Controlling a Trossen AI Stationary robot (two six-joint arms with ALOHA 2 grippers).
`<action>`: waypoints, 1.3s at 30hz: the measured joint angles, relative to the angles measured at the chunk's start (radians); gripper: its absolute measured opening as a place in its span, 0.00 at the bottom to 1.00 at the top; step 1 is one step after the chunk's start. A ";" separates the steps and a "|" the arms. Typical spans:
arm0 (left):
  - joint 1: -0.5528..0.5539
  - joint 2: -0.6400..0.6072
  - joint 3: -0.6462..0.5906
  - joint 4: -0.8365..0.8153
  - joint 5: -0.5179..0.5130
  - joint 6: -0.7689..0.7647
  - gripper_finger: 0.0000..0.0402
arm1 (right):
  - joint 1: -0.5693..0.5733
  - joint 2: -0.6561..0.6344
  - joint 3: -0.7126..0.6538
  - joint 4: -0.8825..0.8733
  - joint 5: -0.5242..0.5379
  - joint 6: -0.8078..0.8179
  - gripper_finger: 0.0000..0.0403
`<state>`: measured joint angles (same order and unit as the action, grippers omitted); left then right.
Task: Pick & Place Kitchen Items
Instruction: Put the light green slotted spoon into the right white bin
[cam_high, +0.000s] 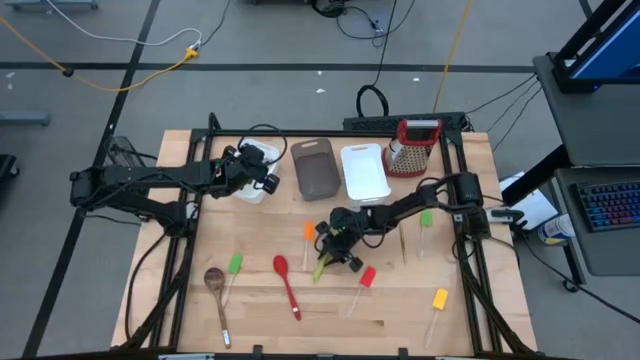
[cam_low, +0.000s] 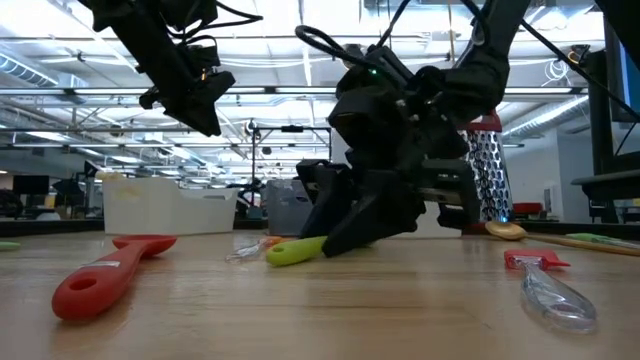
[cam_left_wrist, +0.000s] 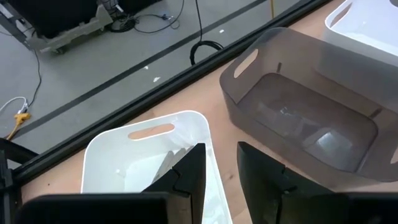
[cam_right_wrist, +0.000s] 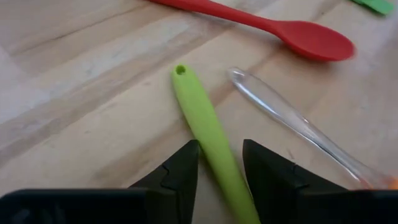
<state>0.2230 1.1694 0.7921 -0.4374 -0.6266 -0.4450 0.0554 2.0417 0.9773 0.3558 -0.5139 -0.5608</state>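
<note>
Green spoon (cam_right_wrist: 211, 134) lies flat mid-table, handle between the fingers of the right gripper (cam_high: 335, 252); jaws part-open, straddling it (contact unclear). Red spoon (cam_right_wrist: 273, 28) nearby. Left gripper (cam_left_wrist: 221, 177) hovers over white tub (cam_left_wrist: 118, 162), jaws slightly apart, empty.

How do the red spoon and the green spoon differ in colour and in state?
The red spoon is red and lies free on the table; the green spoon is lime green and lies between the open fingers of the right gripper. Both lie flat on the wooden table.
</note>
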 joint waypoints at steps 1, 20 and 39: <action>0.000 0.000 0.000 0.000 0.000 0.000 0.24 | 0.004 0.000 0.000 0.004 -0.001 -0.003 0.30; 0.000 0.000 0.000 -0.002 0.000 0.022 0.24 | 0.004 0.000 -0.003 0.028 -0.033 0.056 0.10; 0.000 0.000 0.000 -0.006 0.052 0.018 0.24 | -0.066 -0.167 -0.006 0.074 0.012 0.159 0.11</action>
<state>0.2230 1.1690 0.7921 -0.4431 -0.5750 -0.4267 -0.0107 1.8746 0.9714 0.4297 -0.5019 -0.4022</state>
